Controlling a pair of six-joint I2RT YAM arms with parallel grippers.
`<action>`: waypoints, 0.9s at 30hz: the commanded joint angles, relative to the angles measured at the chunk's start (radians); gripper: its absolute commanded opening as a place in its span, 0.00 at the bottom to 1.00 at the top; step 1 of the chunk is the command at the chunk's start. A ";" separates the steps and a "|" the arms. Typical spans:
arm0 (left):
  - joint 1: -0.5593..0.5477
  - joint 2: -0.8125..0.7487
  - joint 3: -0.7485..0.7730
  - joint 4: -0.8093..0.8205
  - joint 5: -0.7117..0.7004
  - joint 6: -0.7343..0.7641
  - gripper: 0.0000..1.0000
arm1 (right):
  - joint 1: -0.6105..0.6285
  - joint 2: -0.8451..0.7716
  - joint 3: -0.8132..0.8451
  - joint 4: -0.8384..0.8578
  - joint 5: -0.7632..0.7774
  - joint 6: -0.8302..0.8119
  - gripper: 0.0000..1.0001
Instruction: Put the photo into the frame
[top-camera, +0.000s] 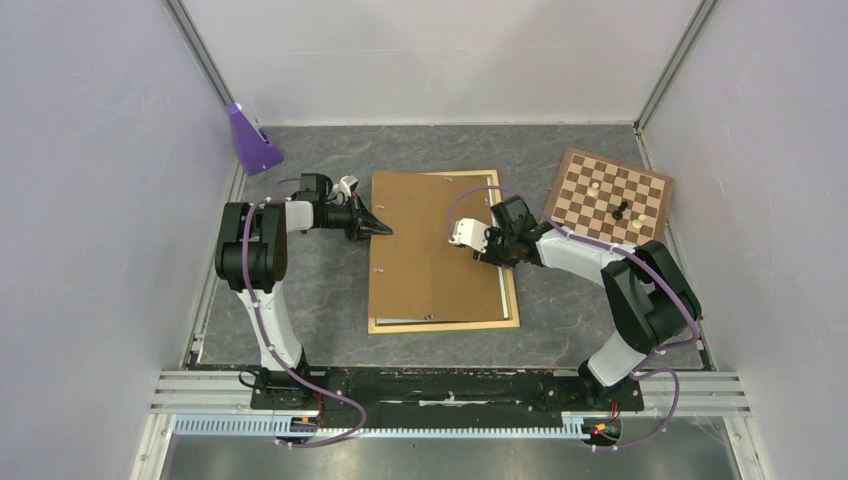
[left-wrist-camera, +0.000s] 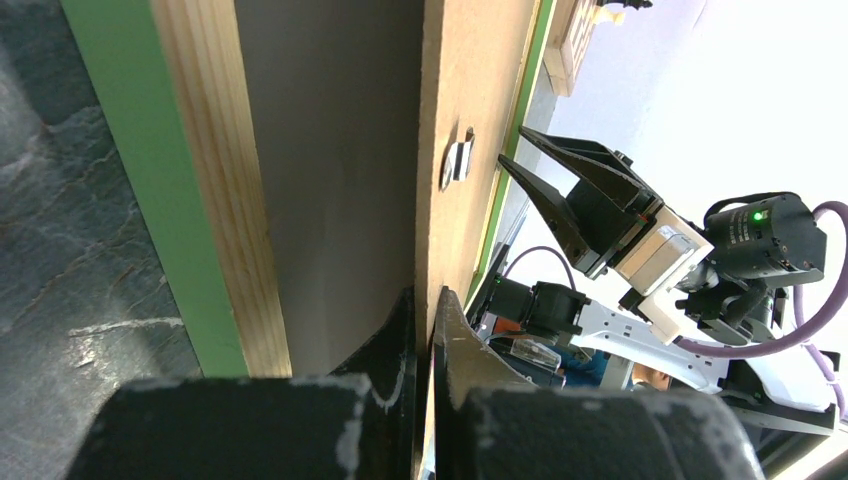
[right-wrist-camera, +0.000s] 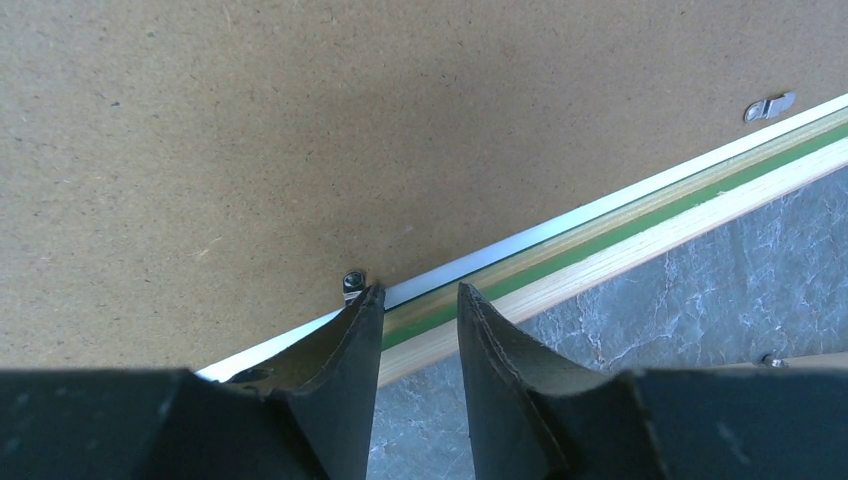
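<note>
Pinches the edge of the brown hardboard panel (top-camera: 430, 250) between the closed fingers of the left gripper (left-wrist-camera: 425, 300), with a green and pale-wood rail of the frame (left-wrist-camera: 220, 200) lying just beside those fingers. Holds the right gripper (right-wrist-camera: 415, 295) part open, nothing between its 2 fingers, tips down at the panel's opposite edge. Shows the photo (right-wrist-camera: 600, 213) as a white strip just ahead of those tips, between hardboard and frame rail.

**Camera layout.** We view the whole table (top-camera: 330, 330) from above and behind, arm bases along the lower edge. Both wrist cameras sit close to the brown panel (top-camera: 430, 250). The left sights along its edge and the right faces its surface. All views share the panel and the frame (right-wrist-camera: 640, 235).
</note>
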 joint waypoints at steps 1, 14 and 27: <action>0.011 -0.005 -0.023 -0.037 -0.268 0.035 0.02 | 0.017 -0.003 0.003 -0.082 -0.103 0.033 0.37; 0.011 -0.002 -0.025 -0.035 -0.271 0.036 0.02 | 0.018 -0.009 0.023 -0.115 -0.149 0.092 0.37; 0.012 -0.003 -0.028 -0.038 -0.268 0.037 0.02 | 0.004 -0.086 0.120 -0.052 0.040 0.232 0.36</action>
